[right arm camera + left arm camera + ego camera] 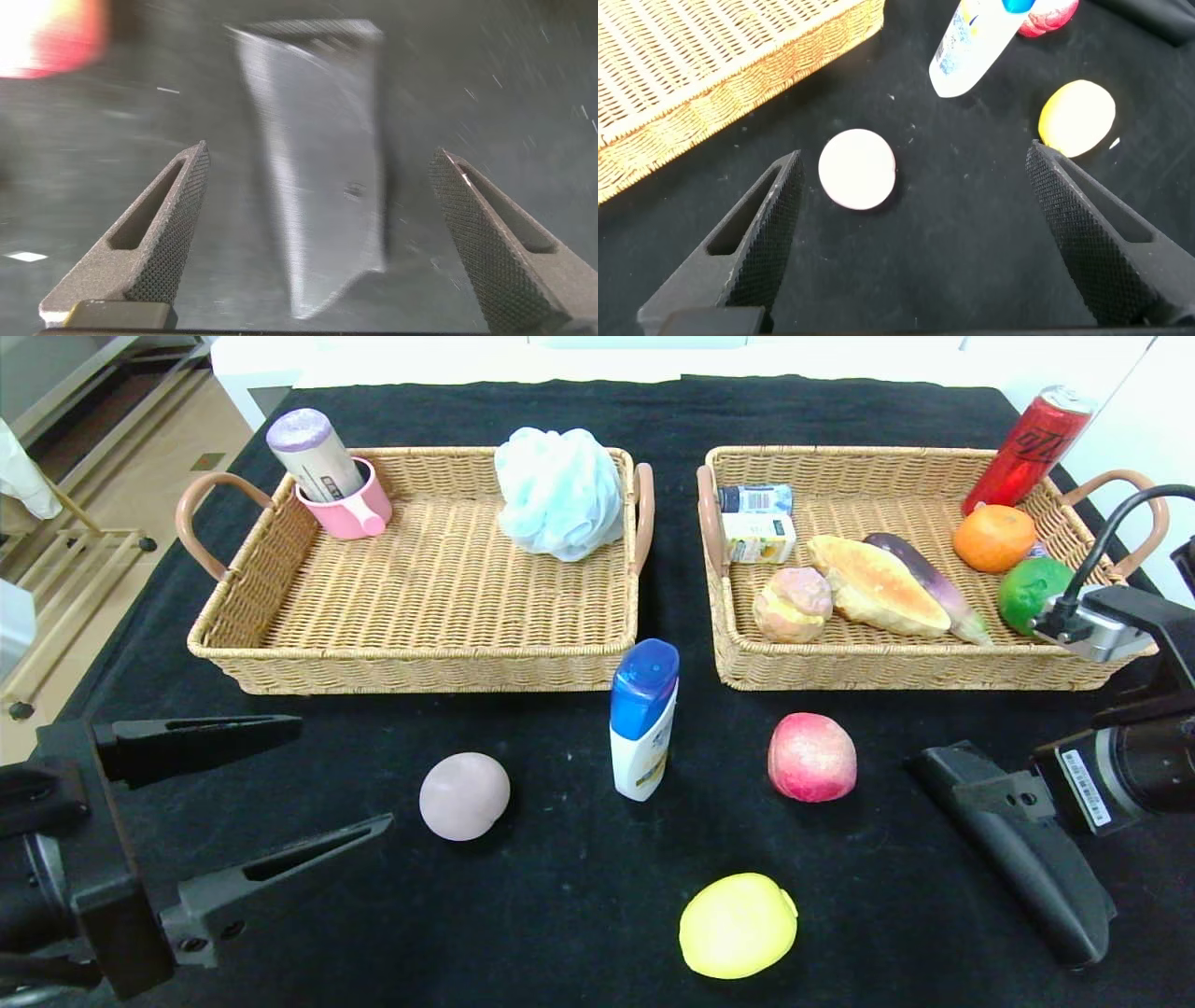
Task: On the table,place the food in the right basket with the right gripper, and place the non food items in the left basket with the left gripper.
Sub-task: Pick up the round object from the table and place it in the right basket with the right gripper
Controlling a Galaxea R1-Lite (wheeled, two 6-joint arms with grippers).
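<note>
Both grippers spread: left gripper (pixel 341 775) beside pale ball (pixel 464 795), right gripper (pixel 1013 845) beside peach (pixel 811 757).

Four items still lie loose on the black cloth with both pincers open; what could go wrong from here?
1. The tall white shampoo bottle with blue cap stands upright between the pale pink ball and red peach; a passing arm might topple it.
2. The ball and yellow lemon are round, so the left pincer may nudge them rolling.

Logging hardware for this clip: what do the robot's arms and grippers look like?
Both are black. The left gripper has two long tapered fingers with slotted sides and cross-hatched textured pads. The right gripper matches; its wrist carries a silver camera block, a black cable and a white barcode label.
</note>
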